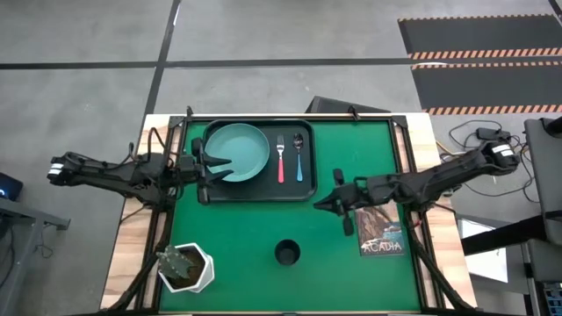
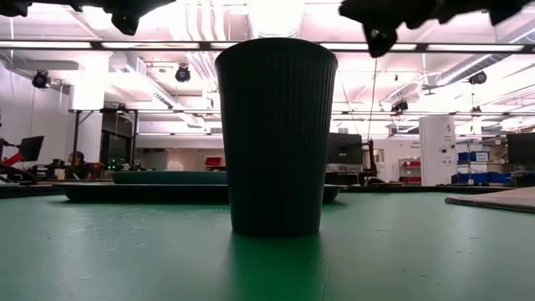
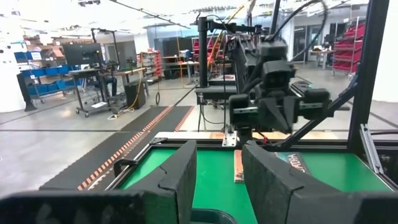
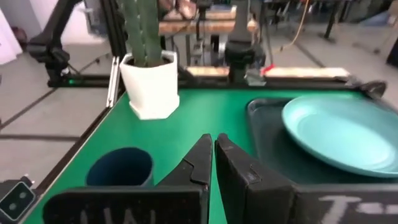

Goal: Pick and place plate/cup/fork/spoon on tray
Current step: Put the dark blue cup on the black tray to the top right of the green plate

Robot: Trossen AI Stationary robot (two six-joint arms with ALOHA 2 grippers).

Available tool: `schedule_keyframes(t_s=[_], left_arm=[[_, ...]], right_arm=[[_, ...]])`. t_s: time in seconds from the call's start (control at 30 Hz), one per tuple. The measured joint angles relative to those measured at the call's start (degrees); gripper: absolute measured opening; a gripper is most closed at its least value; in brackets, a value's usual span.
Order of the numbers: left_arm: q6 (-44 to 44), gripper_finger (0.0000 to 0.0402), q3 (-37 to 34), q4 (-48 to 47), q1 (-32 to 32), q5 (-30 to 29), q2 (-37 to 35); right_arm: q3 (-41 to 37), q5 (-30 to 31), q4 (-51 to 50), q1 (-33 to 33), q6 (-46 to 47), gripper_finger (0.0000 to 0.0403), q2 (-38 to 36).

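Cup [image 1: 287, 254]: dark, ribbed, upright on the green mat [image 1: 351, 175], standing alone near the front edge with bare mat all round it.

My right gripper [image 1: 336, 204]: fingers pressed together, holding nothing, raised over the mat beyond the tray's right end; the cup lies toward the front and to its left, apart from it, with a free path between.

My left gripper [image 1: 222, 166]: fingers parted with a gap between them, empty, over the plate's [image 1: 239, 149] left side at the tray's [image 1: 260, 192] left rim.

Tray contents: plate at left, then fork [image 1: 281, 158], then spoon [image 1: 299, 154], side by side.

Mat margins: white plant pot [image 1: 187, 269] at the front left corner; a book [image 1: 381, 232] at right, beside my right arm.
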Motion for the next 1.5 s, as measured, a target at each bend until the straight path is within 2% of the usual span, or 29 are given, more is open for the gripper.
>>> schedule_keyframes(t_s=[0.27,0.43,0.6,0.73,0.87,1.07,1.2,1.33,1.5], left_arm=[[-0.09,0.0109,0.0,0.0,0.0,-0.02,-0.05],[-0.11,0.0109,0.0,-0.01,0.0,0.0,0.01],[-0.15,0.0109,0.0,0.0,0.0,0.0,0.01],[-0.26,0.0109,0.0,-0.01,0.0,0.0,0.06],[-0.28,0.0109,0.0,-0.01,-0.02,0.0,0.06],[-1.62,0.0109,0.0,-0.03,-0.02,0.0,0.06],[-1.62,0.0109,0.0,-0.04,-0.02,0.02,0.04],[-1.62,0.0109,0.0,-0.03,-0.02,0.02,-0.01],[-1.62,0.0109,0.0,-0.03,-0.02,0.02,-0.03]], right_arm=[[13.78,-1.18,-13.22,1.51,1.79,0.0008,12.64],[21.25,-7.06,-19.52,1.97,3.2,0.0009,19.61],[28.42,-8.24,-25.8,2.65,4.26,0.0011,26.67],[33.94,-8.73,-29.48,3.11,3.43,0.0032,31.49],[38.68,-9.07,-32.78,3.11,3.43,0.0076,35.38],[43.05,-8.96,-37.39,3.06,3.7,0.0149,39.87],[44.62,-9.02,-39.88,3.06,3.89,0.0177,41.48],[44.72,-9.05,-39.95,3.06,4.14,0.018,42.31],[44.67,-9.58,-40.02,3.04,4.39,0.0159,44.21]])
